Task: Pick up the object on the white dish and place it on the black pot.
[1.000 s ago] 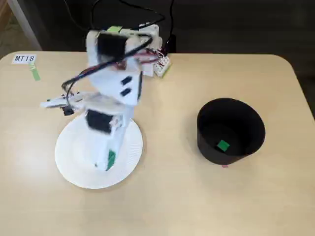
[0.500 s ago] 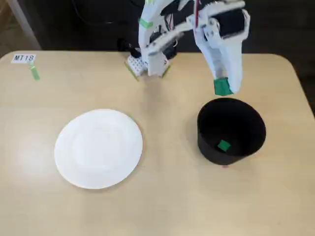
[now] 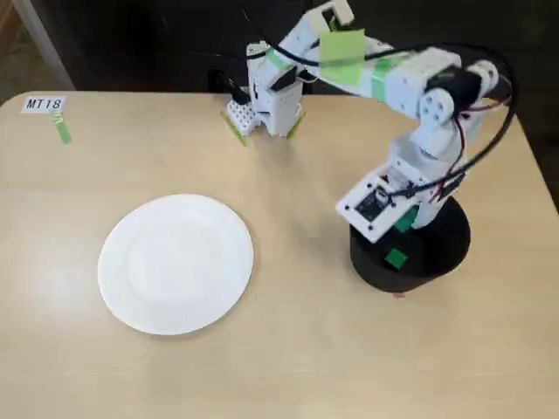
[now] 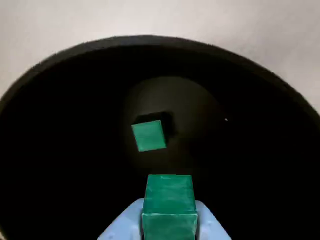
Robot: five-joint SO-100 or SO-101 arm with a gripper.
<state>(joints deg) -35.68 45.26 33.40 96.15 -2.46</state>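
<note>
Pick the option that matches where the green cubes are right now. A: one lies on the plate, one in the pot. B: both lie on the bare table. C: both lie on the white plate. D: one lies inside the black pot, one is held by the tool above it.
D: the wrist view shows one green cube on the black pot floor and another cube clamped in the tool; the white plate holds nothing.

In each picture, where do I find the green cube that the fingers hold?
Fixed view: partly visible just under the gripper, over the black pot; the other green cube shows lower, on the pot floor.
Wrist view: held cube at bottom centre, between the fingers.
Shared landmark: the black pot.
</note>
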